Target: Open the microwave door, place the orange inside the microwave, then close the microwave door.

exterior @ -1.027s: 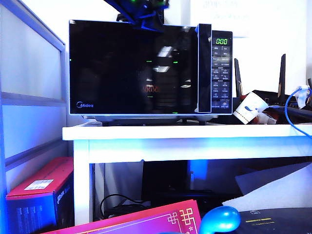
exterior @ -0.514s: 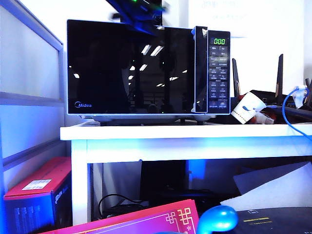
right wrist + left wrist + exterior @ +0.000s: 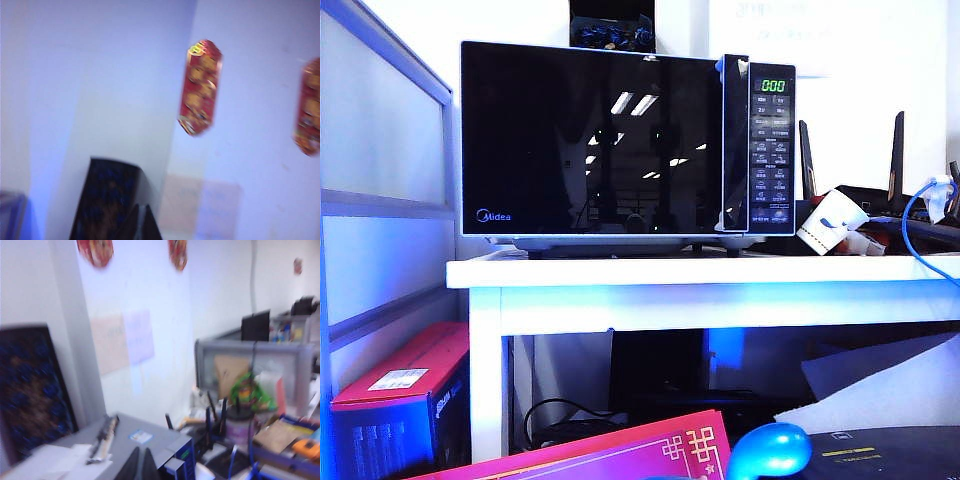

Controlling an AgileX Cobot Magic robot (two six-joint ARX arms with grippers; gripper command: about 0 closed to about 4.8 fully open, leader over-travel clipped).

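Observation:
The silver-and-black microwave (image 3: 760, 215) stands on a white table. Its glossy black door (image 3: 590, 140) is shut, with the handle bar (image 3: 736, 140) beside the button panel and the green display. The orange is out of view. Neither arm shows in the exterior view. In the left wrist view my left gripper (image 3: 141, 466) hangs above the microwave's grey top (image 3: 145, 432), its dark fingers together with nothing between them. In the right wrist view my right gripper (image 3: 141, 222) is shut and empty, facing a wall with red ornaments.
Right of the microwave on the white table (image 3: 720, 272) are a tipped white paper cup (image 3: 832, 220), a black router with antennas (image 3: 895, 200) and a blue cable (image 3: 920, 235). Lower down I see a red box (image 3: 400, 385), a pink box (image 3: 620, 455) and a shiny blue rounded object (image 3: 770, 450).
The dark arm seen above the microwave's top has risen out of the exterior view. The door stays shut; only its reflections have shifted.

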